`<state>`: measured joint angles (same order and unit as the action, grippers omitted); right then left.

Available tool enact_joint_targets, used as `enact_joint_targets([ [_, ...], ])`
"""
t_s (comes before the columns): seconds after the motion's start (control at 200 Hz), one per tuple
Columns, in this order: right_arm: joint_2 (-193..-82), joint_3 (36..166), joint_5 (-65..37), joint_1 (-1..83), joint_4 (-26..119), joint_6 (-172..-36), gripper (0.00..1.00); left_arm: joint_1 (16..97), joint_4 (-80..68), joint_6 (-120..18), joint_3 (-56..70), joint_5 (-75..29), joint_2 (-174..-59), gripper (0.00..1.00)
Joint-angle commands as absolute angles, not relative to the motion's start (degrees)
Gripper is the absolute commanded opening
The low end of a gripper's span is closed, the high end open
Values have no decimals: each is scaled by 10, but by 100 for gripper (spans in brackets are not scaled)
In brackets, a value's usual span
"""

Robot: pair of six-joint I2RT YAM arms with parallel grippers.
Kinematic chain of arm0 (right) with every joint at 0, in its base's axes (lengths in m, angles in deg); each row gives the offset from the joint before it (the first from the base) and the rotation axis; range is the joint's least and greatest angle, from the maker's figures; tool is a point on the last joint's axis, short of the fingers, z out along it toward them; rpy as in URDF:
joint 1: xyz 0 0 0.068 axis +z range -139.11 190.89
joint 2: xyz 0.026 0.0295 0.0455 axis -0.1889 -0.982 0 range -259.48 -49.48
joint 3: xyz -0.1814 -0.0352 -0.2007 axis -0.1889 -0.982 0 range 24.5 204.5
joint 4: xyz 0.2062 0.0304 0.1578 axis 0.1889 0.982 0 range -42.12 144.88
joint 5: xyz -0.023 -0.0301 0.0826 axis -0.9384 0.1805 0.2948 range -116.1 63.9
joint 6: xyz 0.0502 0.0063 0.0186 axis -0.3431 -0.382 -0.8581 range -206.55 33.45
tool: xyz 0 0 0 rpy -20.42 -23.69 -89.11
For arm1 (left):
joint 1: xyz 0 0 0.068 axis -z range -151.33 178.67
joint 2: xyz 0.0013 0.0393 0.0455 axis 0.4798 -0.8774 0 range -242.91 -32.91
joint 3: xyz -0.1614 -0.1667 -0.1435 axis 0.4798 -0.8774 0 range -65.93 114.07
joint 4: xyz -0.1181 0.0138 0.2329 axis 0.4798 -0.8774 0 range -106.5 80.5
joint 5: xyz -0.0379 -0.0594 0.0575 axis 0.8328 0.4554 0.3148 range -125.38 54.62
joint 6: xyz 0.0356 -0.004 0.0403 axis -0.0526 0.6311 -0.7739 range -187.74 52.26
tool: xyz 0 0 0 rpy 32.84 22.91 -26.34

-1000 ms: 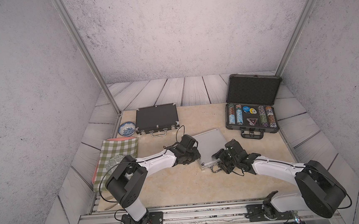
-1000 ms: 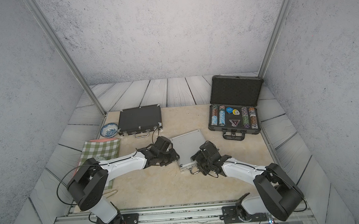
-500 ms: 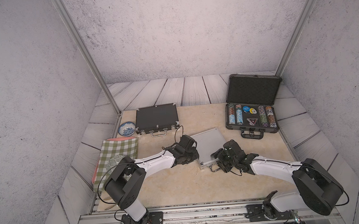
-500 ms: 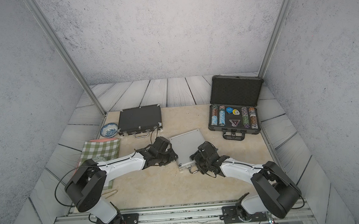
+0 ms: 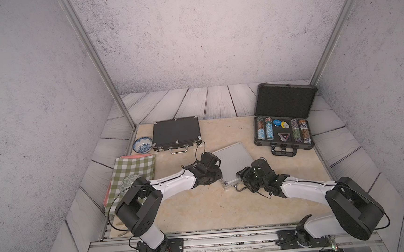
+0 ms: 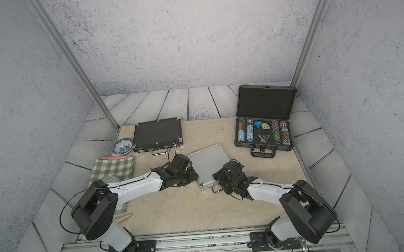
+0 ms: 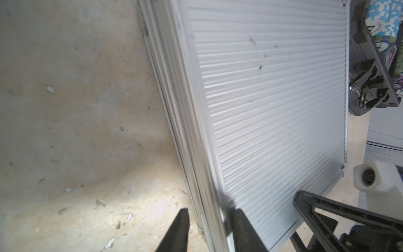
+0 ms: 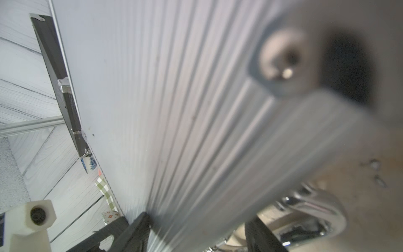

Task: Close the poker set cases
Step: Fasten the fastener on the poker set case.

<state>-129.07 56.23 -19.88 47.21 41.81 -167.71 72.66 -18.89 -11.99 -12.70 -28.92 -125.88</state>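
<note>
Boxed in by rough grey walls, with a pale stone-look table top [image 5: 202, 209] down below. Found near its middle, close to both arms, the small silver ribbed metal case [image 5: 232, 162], lying flat with its lid down and turned a bit askew. Looked stiff and hard, likely not too heavy, but smooth on top, so likely to slide if pushed from one side only. Seemed best to hold by the thick side edges or by the shiny loop handle [image 6: 217, 190] at the front.

Had the left gripper [image 7: 211, 210] at its near left corner, jaws half wide, one finger [image 7: 246, 231] on the lid and the other down by the side wall with a small gap. Had the right gripper [image 8: 197, 218] at the front edge by the handle, jaws wide with that edge between them. Could not tell if squeezing or just around it.

Saw farther back on the left the flat black case [image 5: 176, 133], shut. Saw well apart on the right the big dark-grey ribbed case [image 5: 284, 100], lid up, rows of chips inside, likely heavier and not yet closed. Spotted a blue-and-white bowl [image 5: 143, 144] just beside the black case and a green checked cloth [image 5: 135, 167] near the left edge.
</note>
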Motion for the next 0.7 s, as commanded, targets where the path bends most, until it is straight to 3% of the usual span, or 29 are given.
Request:
enact_joint_targets([
  [0.0, -1261, 597, -215, 474, 533, -1580, 70, 726, -300, -149, -128, -320, -1260, 38],
  [0.17, -1250, 666, -211, 472, 641, -1443, 70, 719, -306, -160, -123, -318, -1262, 39],
  [0.36, -1242, 705, -223, 470, 737, -1313, 61, 716, -320, -177, -117, -327, -1256, 39],
  [0.696, -1214, 714, -265, 467, 832, -1215, 52, 704, -347, -207, -103, -346, -1245, 39],
])
